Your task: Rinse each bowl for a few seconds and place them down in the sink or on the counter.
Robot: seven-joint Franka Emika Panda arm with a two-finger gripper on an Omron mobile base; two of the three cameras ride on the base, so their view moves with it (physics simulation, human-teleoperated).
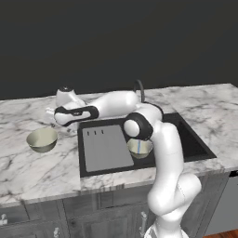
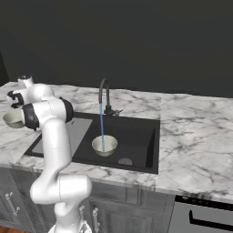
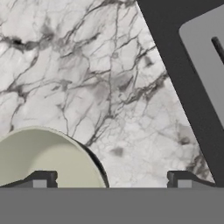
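Observation:
One pale bowl [image 1: 42, 139] stands on the white marble counter [image 1: 28, 167] left of the sink [image 1: 195, 144]. My gripper [image 1: 52, 114] hovers open just above and behind it. In the hand view the bowl [image 3: 39, 159] sits at lower left, with one fingertip [image 3: 43, 178] over its inside and the other over bare counter [image 3: 87, 78], the rim between them. The second bowl [image 2: 104, 145] rests in the black basin [image 2: 136, 136] under a thin blue water stream [image 2: 102, 125] from the dark faucet [image 2: 104, 93]. My arm partly hides this bowl [image 1: 139, 148] in the left base view.
The grey ribbed drainboard [image 1: 106, 148] covers the sink's left part, close to my forearm. The sink's black edge [image 3: 175, 70] runs along the right of the hand view. Marble counter [image 2: 195, 132] stretches right of the sink. A dark wall stands behind.

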